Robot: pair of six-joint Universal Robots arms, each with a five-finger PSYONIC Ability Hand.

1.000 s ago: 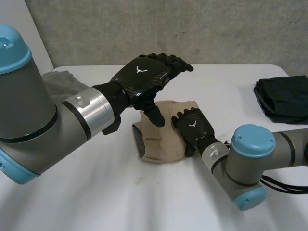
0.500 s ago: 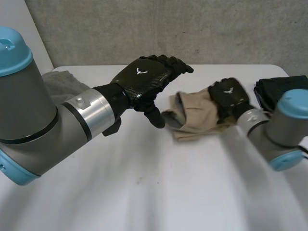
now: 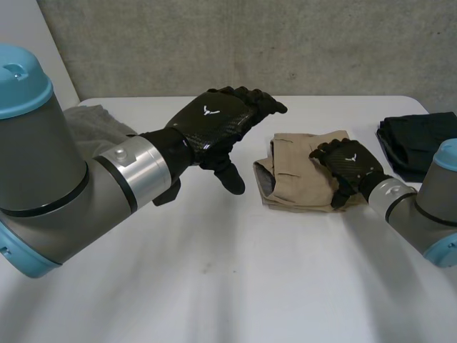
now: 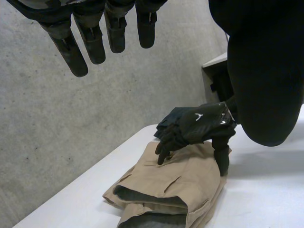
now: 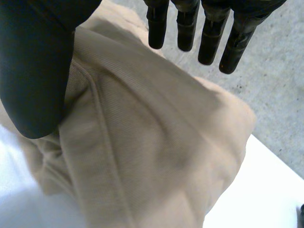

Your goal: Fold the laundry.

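Folded beige trousers (image 3: pixel 296 171) of soft cotton lie on the white table (image 3: pixel 214 286), right of its middle and towards the far side, with a waistband opening showing a grey lining at the end that faces the left arm. Just beyond their other end, near the table's right edge, sits a folded black garment (image 3: pixel 421 143), apart from them. The robot's right hand (image 3: pixel 348 163) rests on the right-hand part of the trousers, close to the edge nearest its own arm. In the left wrist view this hand (image 4: pixel 197 126) has its fingertips set down on the top layer while its thumb points down at the near edge of the bundle. The right wrist view shows its fingers (image 5: pixel 186 26) straight and spread over the beige cloth (image 5: pixel 156 142) and its thumb (image 5: pixel 33 66) lying across the fabric; nothing is curled round or pinched, so the hand is flat and relaxed on the garment. The left hand (image 3: pixel 221 121) is raised above the table, left of the trousers (image 4: pixel 175 175) and clear of them, holding nothing, its fingers (image 4: pixel 78 54) stretched out and its thumb hanging down. A crumpled grey cloth (image 3: pixel 93 121) lies at the table's far left, partly behind the left arm.
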